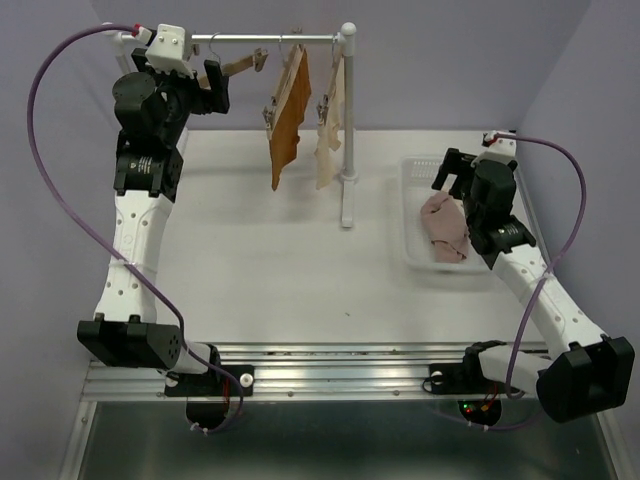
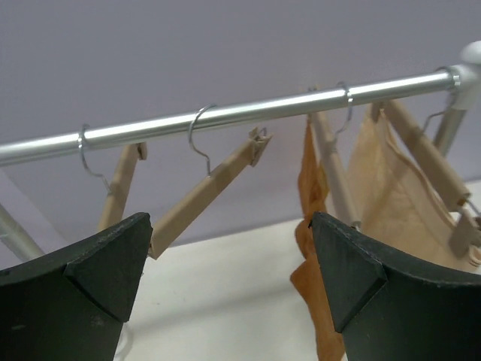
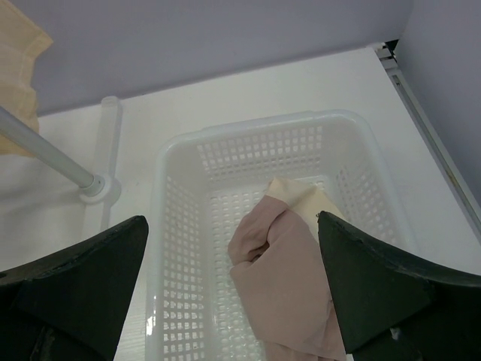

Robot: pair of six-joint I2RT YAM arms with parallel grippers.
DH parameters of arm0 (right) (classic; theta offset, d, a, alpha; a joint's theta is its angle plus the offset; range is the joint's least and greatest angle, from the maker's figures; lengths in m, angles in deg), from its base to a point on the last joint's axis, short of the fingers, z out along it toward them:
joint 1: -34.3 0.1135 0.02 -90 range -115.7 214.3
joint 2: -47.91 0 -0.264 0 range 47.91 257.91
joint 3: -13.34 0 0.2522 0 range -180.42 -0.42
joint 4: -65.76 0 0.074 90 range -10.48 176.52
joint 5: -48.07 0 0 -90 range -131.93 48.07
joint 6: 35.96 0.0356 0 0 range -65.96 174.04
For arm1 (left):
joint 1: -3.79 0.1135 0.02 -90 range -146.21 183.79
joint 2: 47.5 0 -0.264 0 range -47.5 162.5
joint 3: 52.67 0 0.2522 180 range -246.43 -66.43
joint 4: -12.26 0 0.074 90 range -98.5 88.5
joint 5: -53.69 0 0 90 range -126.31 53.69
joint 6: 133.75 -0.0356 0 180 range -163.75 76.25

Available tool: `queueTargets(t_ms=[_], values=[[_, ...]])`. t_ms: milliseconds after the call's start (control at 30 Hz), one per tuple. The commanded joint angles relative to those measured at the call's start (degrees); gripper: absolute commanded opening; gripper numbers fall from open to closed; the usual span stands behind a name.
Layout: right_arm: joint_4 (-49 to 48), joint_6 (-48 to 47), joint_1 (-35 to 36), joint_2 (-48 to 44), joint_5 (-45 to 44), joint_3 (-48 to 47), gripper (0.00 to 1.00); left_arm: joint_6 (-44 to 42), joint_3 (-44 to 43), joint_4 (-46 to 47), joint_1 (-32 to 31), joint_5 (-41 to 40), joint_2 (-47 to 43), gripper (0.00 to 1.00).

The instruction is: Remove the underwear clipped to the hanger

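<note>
Left jaws gape empty near a bare wooden hanger, and right jaws (equally wide, empty) hover above pinkish-beige cloth underwear.

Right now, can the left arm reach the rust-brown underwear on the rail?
Probably yes: the left arm is up at the rail, jaws open, and the rust-brown underwear hangs just past a bare hanger.

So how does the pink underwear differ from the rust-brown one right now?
Place: the pink underwear lies in the white basket, while the rust-brown underwear hangs below the rail.
Pose: the pink one is crumpled in a heap, while the rust-brown one drapes straight down.
Colour: the pink one is pale, the rust-brown one a strong orange-brown.
Shared: both are soft, floppy cloth.
</note>
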Motion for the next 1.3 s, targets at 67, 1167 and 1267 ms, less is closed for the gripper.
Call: queueTargets(t_ms=[67,1167,1267], values=[[-4.14,1.03,-0.41,-2.41,1.97,0.7,1.0,4.98,3.57,7.14,-0.19,13.66,-4.16,0.99],[-4.22,2.52,-0.41,-5.22,3.56,3.16,1.0,19.22,-25.78,-8.25,-20.67,-21.28,21.76,0.99],[-4.22,2.35,-0.41,-5.14,3.39,3.08,1.0,20.19,-28.41,-9.73,-20.67,-22.52,24.3,0.99]])
